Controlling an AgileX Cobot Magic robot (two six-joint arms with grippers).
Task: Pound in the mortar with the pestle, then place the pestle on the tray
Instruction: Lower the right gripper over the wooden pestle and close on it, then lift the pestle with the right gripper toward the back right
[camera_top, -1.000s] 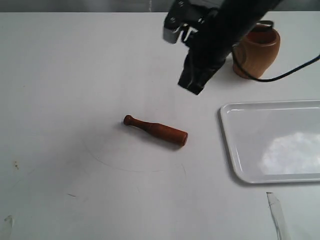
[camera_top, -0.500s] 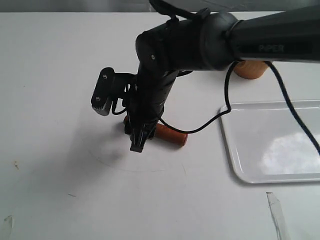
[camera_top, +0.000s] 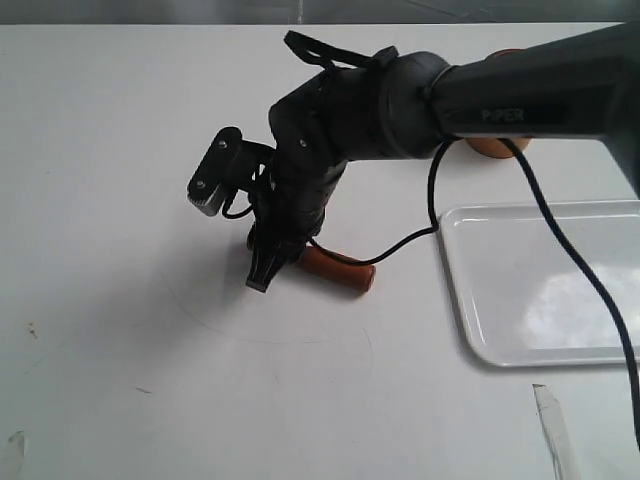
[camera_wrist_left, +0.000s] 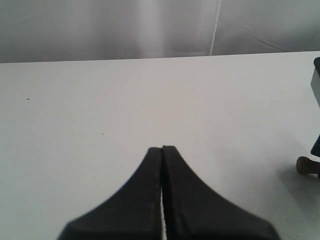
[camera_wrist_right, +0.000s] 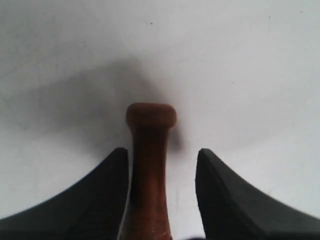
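Observation:
The reddish-brown pestle (camera_top: 337, 271) lies flat on the white table, thick end toward the tray. My right gripper (camera_top: 262, 276) is down over its narrow end. In the right wrist view the neck and knob of the pestle (camera_wrist_right: 149, 150) lie between the open fingers of that gripper (camera_wrist_right: 162, 152), against one finger and with a gap to the other. The arm hides most of the mortar (camera_top: 494, 147), leaving only a sliver at the back right. The white tray (camera_top: 550, 290) lies at the right. My left gripper (camera_wrist_left: 162, 148) is shut on nothing above bare table and does not show in the exterior view.
A clear strip (camera_top: 553, 425) lies near the front right corner. Small marks (camera_top: 30, 330) dot the table at the left. The right arm's cable (camera_top: 400, 250) loops down beside the pestle. In the left wrist view the pestle's knob (camera_wrist_left: 306, 165) shows at the frame's edge.
The right arm swung from beside the mortar down to the pestle, and its open fingers now straddle the neck. The pestle has not moved.

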